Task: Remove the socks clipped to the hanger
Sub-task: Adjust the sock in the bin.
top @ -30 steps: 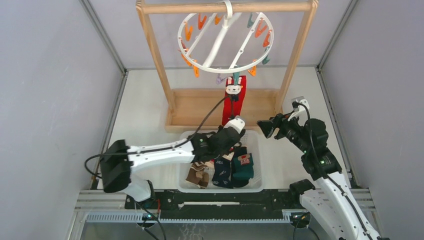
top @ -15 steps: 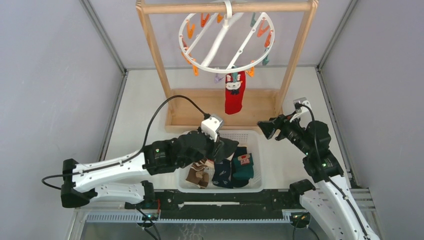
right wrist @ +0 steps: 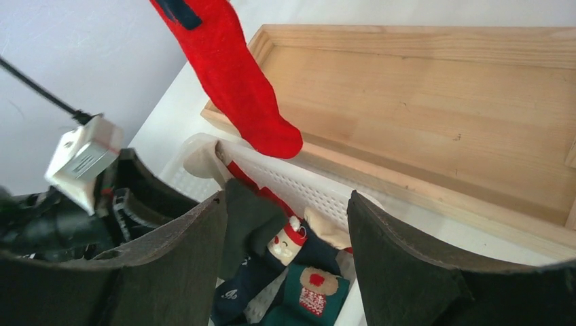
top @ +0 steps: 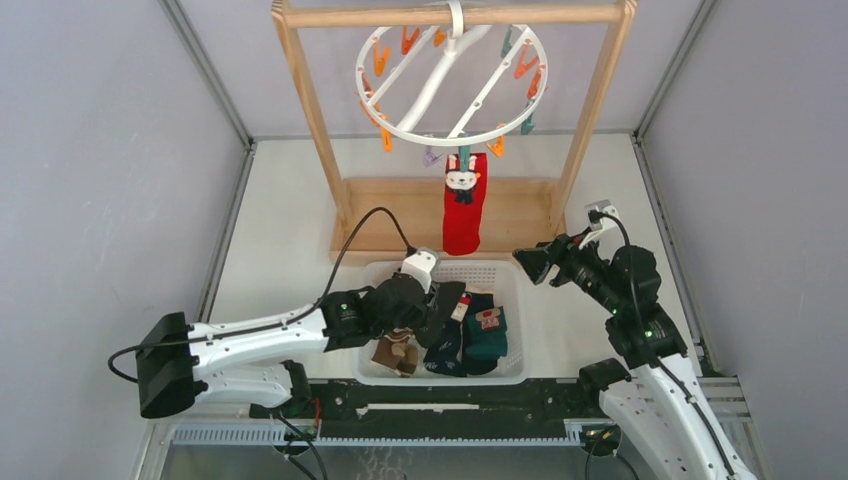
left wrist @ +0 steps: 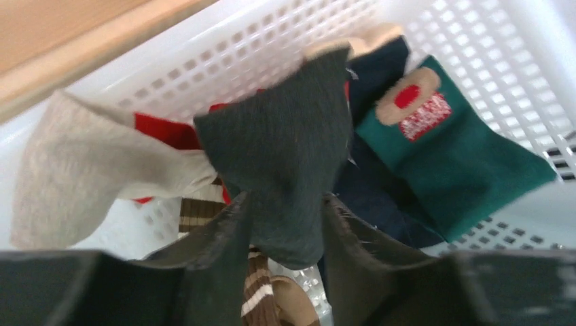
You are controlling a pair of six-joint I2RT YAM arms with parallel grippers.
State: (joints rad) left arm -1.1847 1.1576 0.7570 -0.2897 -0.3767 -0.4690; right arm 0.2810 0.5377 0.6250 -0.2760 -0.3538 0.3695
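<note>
The left pincer hung over the white slatted basket, its two dark fingers standing apart with the lower end of a dark grey sock between them. The cloth filled the gap, and whether the fingers pressed it or merely flanked it could not be told. Just right of that pincer lay a green sock with a red-and-cream patch. A navy sock sat between the green one and the grey one. To the pincer's left a pale beige sock draped toward the basket wall, and a brown-and-cream striped sock showed directly beneath the fingers.

The right pincer hovered just beside the basket's right edge, its fingers wide apart with nothing between them. It pointed toward the basket and the left arm's wrist.

Beyond both pincers one red sock with a small white figure on it hung clipped to the near rim of the round white hanger. A teal clip held it there. Its toe dangled above the base board of the wooden rack, which carried the hanger by its hook. Orange, teal and purple clips around the rest of the ring held nothing.
</note>
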